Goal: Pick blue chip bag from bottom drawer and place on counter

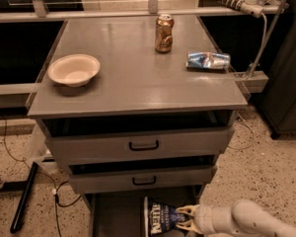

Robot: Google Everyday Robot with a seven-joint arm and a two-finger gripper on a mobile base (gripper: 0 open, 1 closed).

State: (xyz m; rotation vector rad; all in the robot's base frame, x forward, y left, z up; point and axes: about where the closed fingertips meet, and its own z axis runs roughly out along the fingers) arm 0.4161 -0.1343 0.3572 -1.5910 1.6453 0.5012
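A: Looking for the blue chip bag (160,217), where is it?

B: It hangs from the gripper above the bottom drawer (113,216), toward the right side. The gripper (181,219) comes in from the right, and its 2 fingers pinch the bag's right edge.

A: And above it?

B: 2 drawers, the middle drawer (144,180) and the top drawer (143,145), each with 1 black handle. On the counter (133,88): 1 white bowl (74,69) at the left, 1 soda can (164,32) at the back, 1 light-blue can (208,60) at the right.

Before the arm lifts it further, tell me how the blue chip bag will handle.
The blue chip bag, with the gripper at its right edge above the bottom drawer, looks crinkly: probably floppy and light. Its glossy film may slip.
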